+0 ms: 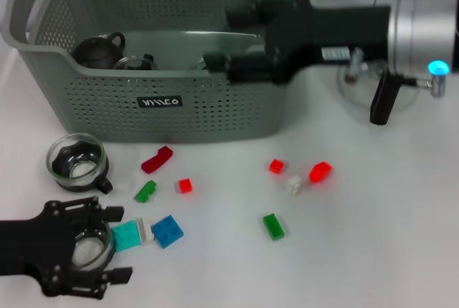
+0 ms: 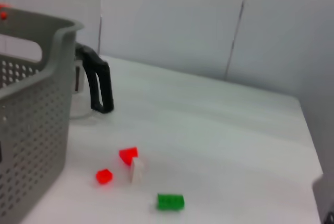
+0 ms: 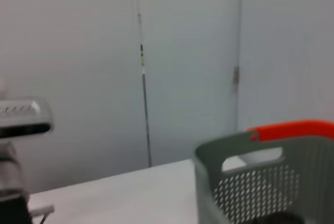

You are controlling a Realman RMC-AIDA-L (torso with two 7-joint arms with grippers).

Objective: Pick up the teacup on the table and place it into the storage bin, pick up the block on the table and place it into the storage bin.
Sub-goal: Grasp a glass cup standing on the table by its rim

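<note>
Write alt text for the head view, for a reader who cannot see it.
The right gripper reaches over the grey-green perforated storage bin, while the left gripper hovers above a clear glass teacup. Another glass teacup and small coloured blocks lie on the white table.

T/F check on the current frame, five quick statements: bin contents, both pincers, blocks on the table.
1. The right pincer reaches over the storage bin. True.
2. The storage bin is empty. False: a dark teapot and other glassware sit inside it.
3. The left pincer is at a glass teacup near the table's front edge. True.
4. A second glass teacup stands on the table in front of the bin. True.
5. All blocks on the table are red. False: there are also green blocks, a blue block, a teal block and a white block.
</note>
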